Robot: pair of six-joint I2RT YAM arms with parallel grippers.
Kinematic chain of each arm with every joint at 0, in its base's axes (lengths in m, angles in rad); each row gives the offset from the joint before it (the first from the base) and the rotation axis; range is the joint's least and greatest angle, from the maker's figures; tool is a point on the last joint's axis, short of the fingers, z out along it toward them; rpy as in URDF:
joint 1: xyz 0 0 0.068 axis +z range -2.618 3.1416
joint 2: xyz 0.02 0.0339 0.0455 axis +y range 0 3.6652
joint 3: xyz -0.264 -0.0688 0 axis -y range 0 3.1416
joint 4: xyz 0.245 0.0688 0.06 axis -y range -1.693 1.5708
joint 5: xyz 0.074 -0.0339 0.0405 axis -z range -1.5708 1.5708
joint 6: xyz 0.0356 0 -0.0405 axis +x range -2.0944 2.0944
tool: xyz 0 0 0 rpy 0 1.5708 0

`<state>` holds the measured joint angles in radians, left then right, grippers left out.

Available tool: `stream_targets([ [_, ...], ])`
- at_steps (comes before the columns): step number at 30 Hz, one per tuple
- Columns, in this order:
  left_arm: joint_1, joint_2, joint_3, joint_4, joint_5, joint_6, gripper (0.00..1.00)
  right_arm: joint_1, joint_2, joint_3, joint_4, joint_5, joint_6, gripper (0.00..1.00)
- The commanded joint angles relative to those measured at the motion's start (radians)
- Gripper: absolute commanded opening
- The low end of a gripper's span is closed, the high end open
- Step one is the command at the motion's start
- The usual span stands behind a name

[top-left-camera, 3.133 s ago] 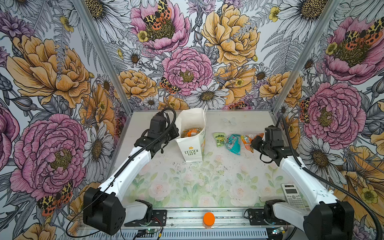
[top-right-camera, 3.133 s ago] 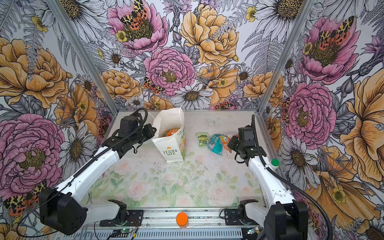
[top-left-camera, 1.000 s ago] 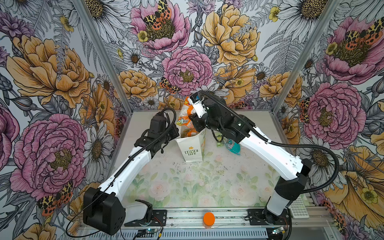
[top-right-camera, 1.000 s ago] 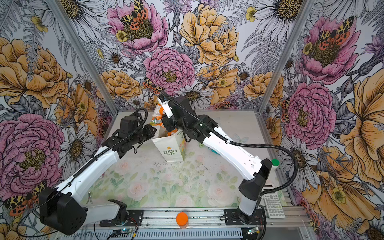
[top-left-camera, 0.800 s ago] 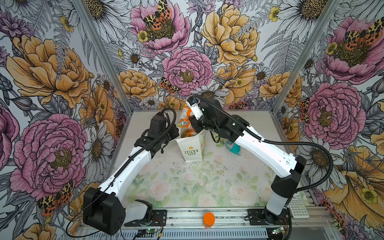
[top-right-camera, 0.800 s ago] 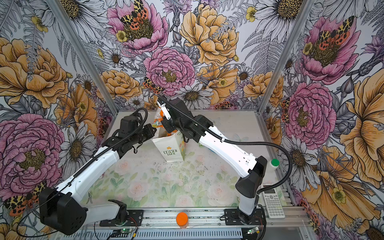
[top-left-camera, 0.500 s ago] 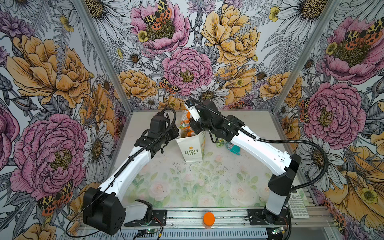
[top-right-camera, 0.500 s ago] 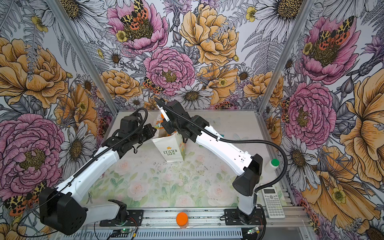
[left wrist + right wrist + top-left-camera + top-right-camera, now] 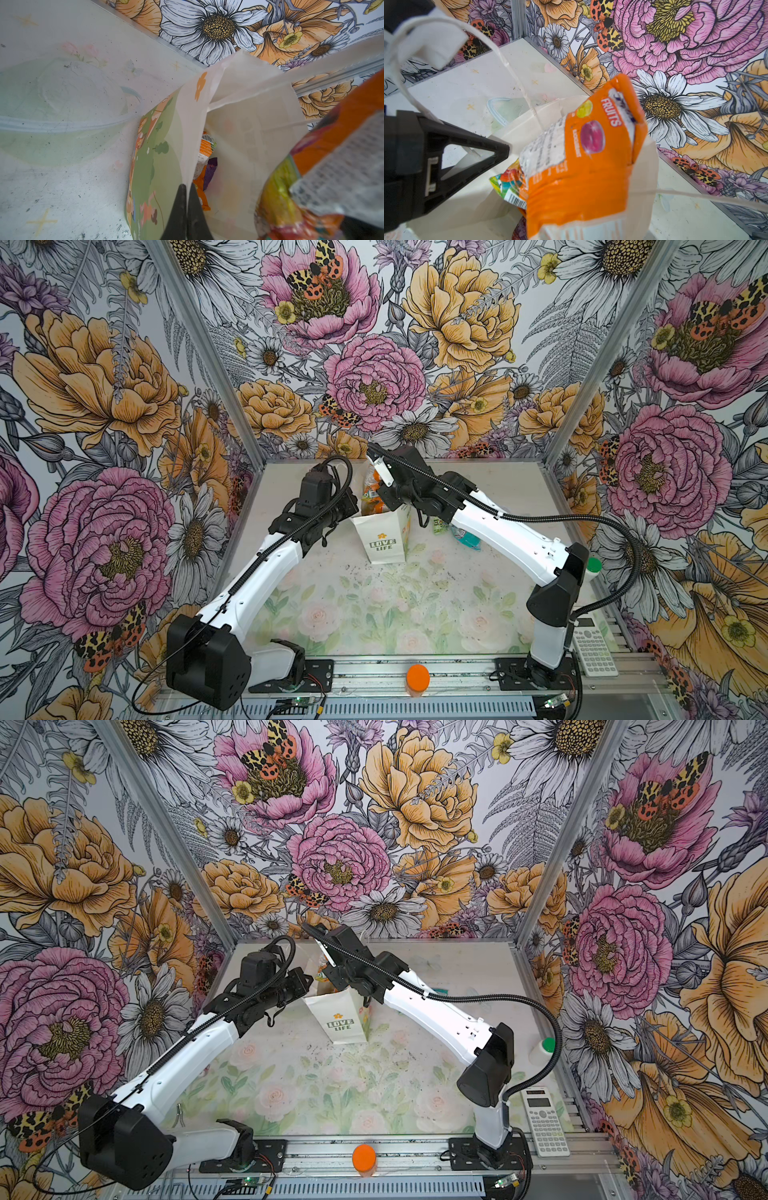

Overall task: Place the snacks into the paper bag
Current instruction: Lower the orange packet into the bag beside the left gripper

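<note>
Only one black finger point(image 9: 500, 148) of the right gripper point(image 9: 379, 495) shows in its wrist view. The other is lost behind the crinkled orange packet point(image 9: 583, 166) that it pinches over the mouth of the paper bag point(image 9: 384, 539), and the right arm point(image 9: 507, 535) covers part of the teal packet point(image 9: 468, 537) lying just beside the bag. The left gripper point(image 9: 187, 189) is pressed together on the bag's rim, whose wall half hides the orange and purple snacks point(image 9: 205, 166) inside. The bag stands upright toward the middle of the table's point(image 9: 374, 614) far edge, white, with "LOVE LIFE" on its narrow side and a green flowered face.
</note>
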<state>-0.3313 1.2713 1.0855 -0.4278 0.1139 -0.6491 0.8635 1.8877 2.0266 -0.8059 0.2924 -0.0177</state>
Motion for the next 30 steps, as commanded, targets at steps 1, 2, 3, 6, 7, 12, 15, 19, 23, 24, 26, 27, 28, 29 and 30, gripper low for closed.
stream_targets([
  [1,-0.003,-0.021,0.005,-0.014,0.001,-0.005,0.00,0.002,0.006,0.050,0.021,0.022,-0.008,0.00],
  [2,-0.003,-0.021,0.005,-0.014,0.000,-0.005,0.00,0.003,0.007,0.050,0.017,0.021,-0.008,0.00],
  [3,-0.003,-0.022,0.005,-0.014,0.000,-0.004,0.00,0.003,0.008,0.050,0.012,0.021,-0.008,0.00],
  [6,-0.005,-0.021,0.006,-0.015,0.000,-0.004,0.00,0.005,0.009,0.049,-0.007,0.019,-0.007,0.00],
  [7,-0.003,-0.020,0.005,-0.014,-0.001,-0.004,0.00,0.006,0.008,0.050,-0.015,0.019,-0.006,0.00],
  [12,-0.005,-0.024,0.002,-0.008,-0.003,-0.009,0.00,0.012,0.008,0.062,-0.078,-0.019,0.004,0.00],
  [15,-0.003,-0.035,-0.007,0.009,-0.016,-0.017,0.00,0.019,0.022,0.080,-0.124,-0.044,0.008,0.00],
  [19,-0.002,-0.038,-0.009,0.014,-0.018,-0.022,0.00,0.030,0.044,0.115,-0.168,-0.054,0.020,0.00],
  [23,-0.003,-0.036,-0.008,0.014,-0.016,-0.024,0.00,0.031,0.053,0.136,-0.187,-0.077,0.034,0.00],
  [24,-0.003,-0.039,-0.007,0.014,-0.017,-0.023,0.00,0.031,0.057,0.145,-0.195,-0.081,0.038,0.00],
  [26,-0.003,-0.042,-0.006,0.015,-0.020,-0.024,0.00,0.031,0.065,0.162,-0.211,-0.090,0.044,0.00],
  [27,-0.004,-0.044,-0.007,0.016,-0.020,-0.024,0.00,0.031,0.069,0.170,-0.222,-0.094,0.048,0.00],
  [28,-0.003,-0.044,-0.008,0.017,-0.020,-0.024,0.00,0.031,0.073,0.178,-0.229,-0.099,0.050,0.00],
  [29,-0.003,-0.044,-0.010,0.018,-0.019,-0.025,0.00,0.031,0.079,0.187,-0.240,-0.101,0.054,0.00],
  [30,-0.005,-0.045,-0.010,0.018,-0.019,-0.026,0.00,0.031,0.084,0.196,-0.249,-0.101,0.058,0.00],
])
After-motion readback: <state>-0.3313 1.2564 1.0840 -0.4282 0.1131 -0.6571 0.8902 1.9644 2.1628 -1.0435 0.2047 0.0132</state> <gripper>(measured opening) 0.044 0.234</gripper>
